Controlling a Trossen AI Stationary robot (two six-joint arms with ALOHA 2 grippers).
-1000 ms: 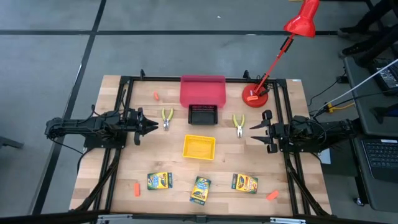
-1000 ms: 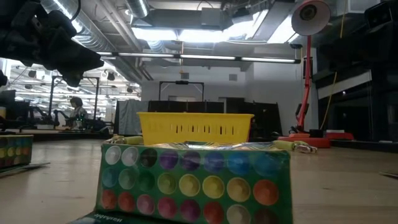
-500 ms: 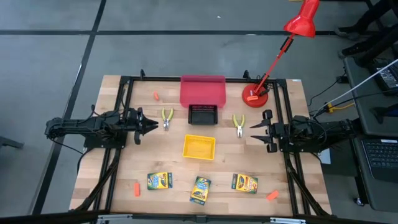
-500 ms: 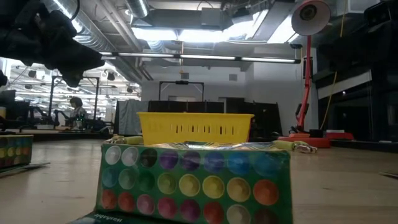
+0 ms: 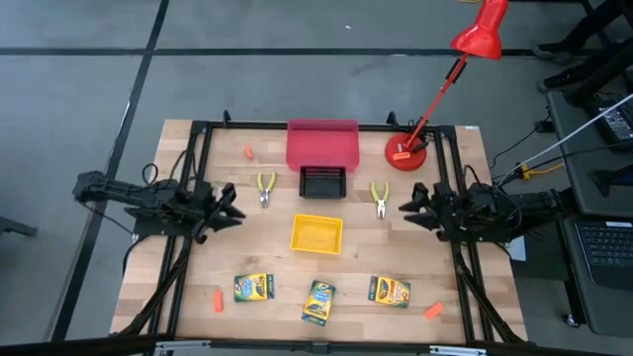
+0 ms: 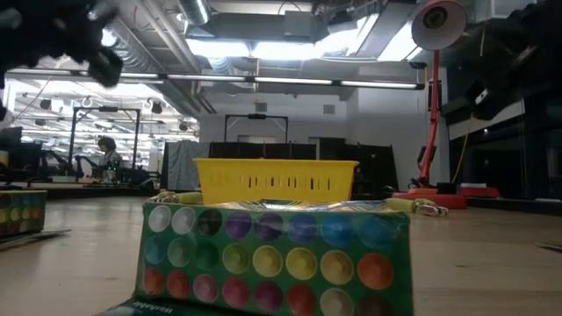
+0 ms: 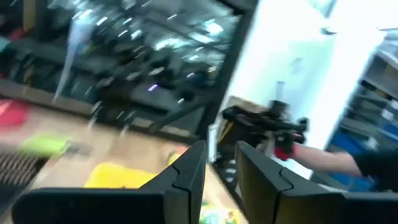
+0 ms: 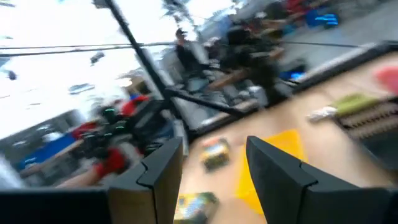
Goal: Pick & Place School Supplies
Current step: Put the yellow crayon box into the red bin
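Observation:
Three yellow-and-green crayon boxes (image 5: 254, 287), (image 5: 318, 302), (image 5: 390, 291) lie flat near the table's near edge; the middle one fills the low view (image 6: 277, 254). Two yellow-handled pliers (image 5: 266, 188), (image 5: 380, 198) lie flat either side of the black tray. Orange-red pieces lie at the far left (image 5: 247, 151), near left (image 5: 217, 300) and near right (image 5: 432, 311). My left gripper (image 5: 233, 210) is open and empty, left of the left pliers (image 7: 221, 165). My right gripper (image 5: 406, 206) is open and empty, right of the right pliers (image 8: 214, 162).
A red tray (image 5: 321, 143) and a black tray (image 5: 321, 182) stand at the far middle, and a yellow tray (image 5: 316, 233) at the centre. A red desk lamp stands on its base (image 5: 407, 153) at the far right. A black frame (image 5: 198, 133) runs around the table.
My left gripper has risen and swung a little toward the table's near edge, turning about its wrist. My right gripper has also risen and turned, now showing at the low view's upper right. Both stay open. No object has moved.

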